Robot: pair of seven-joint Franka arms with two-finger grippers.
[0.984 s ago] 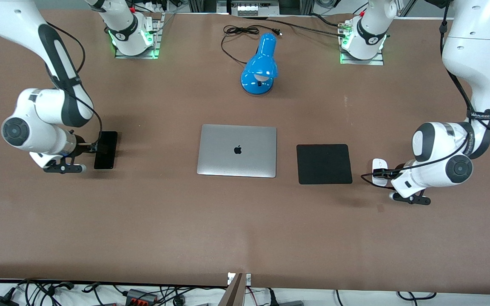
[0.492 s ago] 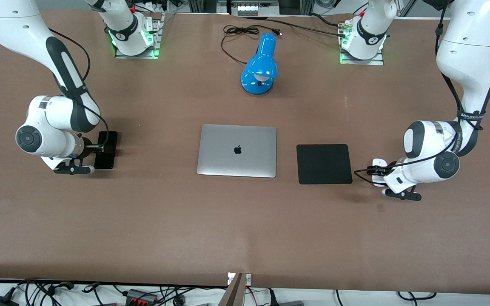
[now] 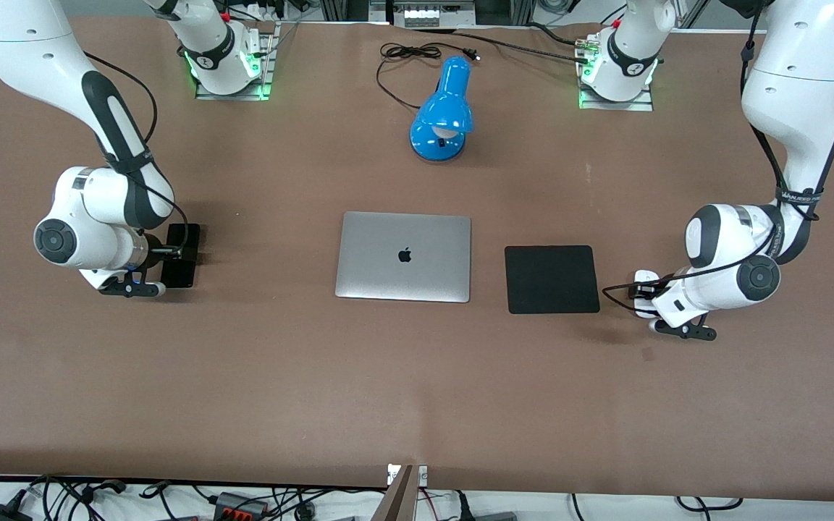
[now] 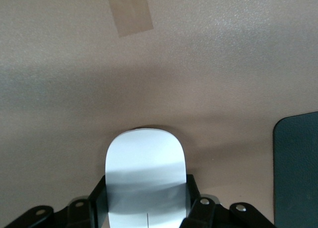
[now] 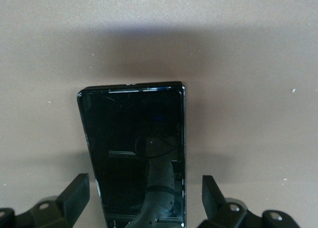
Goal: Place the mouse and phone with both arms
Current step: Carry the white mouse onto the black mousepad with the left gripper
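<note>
left gripper [image 3: 643, 291] is down low with its fingers [image 4: 198, 202] snug against both sides of what it holds; right gripper [image 3: 171, 251] also low, fingers [image 5: 74, 190] spread wide

Apple logo on silver laptop [image 3: 403, 256] lid

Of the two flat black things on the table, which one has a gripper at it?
The phone, narrow and glossy, toward the right arm's end of the table, lies between the open fingers of the right gripper. The square matte pad beside the laptop has no gripper at it.
</note>
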